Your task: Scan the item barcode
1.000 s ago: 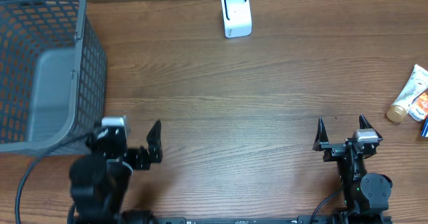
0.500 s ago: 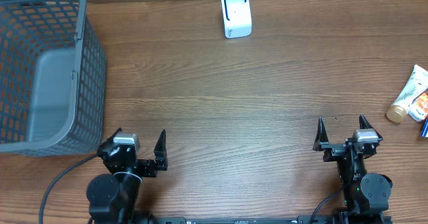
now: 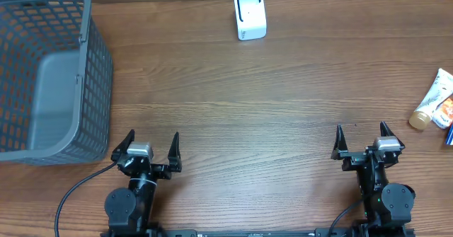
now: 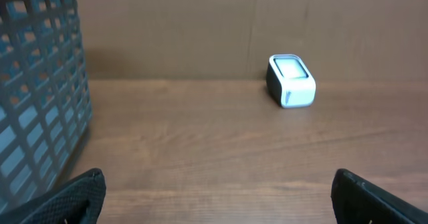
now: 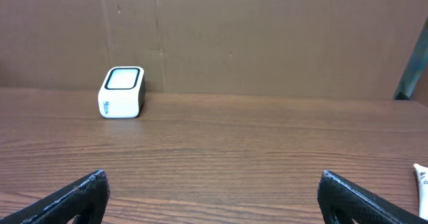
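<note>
The white barcode scanner (image 3: 250, 15) stands at the back middle of the table, also visible in the left wrist view (image 4: 291, 81) and the right wrist view (image 5: 122, 92). The item, a white tube with a tan cap (image 3: 433, 99), lies at the far right edge; only its tip (image 5: 421, 177) shows in the right wrist view. My left gripper (image 3: 153, 135) is open and empty near the front left. My right gripper (image 3: 361, 127) is open and empty near the front right, well left of the tube. Both face the scanner.
A large grey mesh basket (image 3: 95, 60) fills the back left, and its wall (image 4: 40, 103) stands close to my left gripper's left side. An orange-and-white pack (image 3: 446, 112) lies beside the tube. A brown cardboard wall (image 5: 267, 37) closes off the back of the table.
My left arm has swung away from the basket's front corner, shifted right and turned to face straight ahead. The right arm has not moved.
</note>
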Robot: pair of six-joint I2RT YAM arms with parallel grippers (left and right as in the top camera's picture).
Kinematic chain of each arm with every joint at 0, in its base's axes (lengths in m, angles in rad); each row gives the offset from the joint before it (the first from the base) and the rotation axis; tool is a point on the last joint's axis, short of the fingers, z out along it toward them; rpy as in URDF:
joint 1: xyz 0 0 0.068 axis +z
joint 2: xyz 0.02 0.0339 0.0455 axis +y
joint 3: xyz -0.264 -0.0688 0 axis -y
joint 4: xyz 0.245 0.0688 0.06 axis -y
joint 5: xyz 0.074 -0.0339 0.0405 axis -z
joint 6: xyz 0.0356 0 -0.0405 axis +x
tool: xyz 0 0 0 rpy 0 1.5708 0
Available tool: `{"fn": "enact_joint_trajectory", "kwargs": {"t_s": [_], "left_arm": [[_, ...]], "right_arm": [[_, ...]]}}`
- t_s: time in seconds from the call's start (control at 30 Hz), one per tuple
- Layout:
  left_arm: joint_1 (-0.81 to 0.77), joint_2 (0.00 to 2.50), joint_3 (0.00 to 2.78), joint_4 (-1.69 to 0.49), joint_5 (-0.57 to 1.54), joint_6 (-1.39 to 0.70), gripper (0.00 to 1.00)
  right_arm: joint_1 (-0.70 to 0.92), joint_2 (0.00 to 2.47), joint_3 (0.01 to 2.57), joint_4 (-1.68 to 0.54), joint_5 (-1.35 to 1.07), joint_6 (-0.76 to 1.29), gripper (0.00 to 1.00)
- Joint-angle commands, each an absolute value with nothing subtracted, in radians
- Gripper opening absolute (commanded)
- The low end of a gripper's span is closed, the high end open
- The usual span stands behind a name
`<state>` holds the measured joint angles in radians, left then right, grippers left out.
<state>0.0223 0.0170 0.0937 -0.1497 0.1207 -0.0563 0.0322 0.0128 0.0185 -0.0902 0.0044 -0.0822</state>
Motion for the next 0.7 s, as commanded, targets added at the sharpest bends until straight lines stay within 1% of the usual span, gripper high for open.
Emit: {"fn": "enact_joint_trajectory", "kwargs": {"t_s": [0.0, 0.1, 0.23, 0.4, 0.67], "left_arm": [[0.033, 0.003, 0.041, -0.081, 0.131, -0.087, 1.0], [0.033, 0.003, 0.004, -0.036, 0.123, -0.086, 1.0], [0.033, 0.003, 0.004, -0.052, 0.085, -0.085, 0.99], [0.031, 0.003, 0.005, -0.075, -0.035, -0.086, 1.0], [0.019, 0.003, 0.004, -0.072, -0.094, -0.036, 1.0]], "right_arm": [[0.027, 0.003, 0.008, -0.084, 0.006, -0.087, 1.0], [0.027, 0.003, 0.008, -0.084, 0.006, -0.087, 1.0], [0.027, 0.003, 0.008, -0.084, 0.006, -0.086, 1.0], [0.027, 0.003, 0.008, -0.084, 0.006, -0.087, 1.0], [0.027, 0.003, 0.008, -0.084, 0.006, -0.087, 1.0]]}}
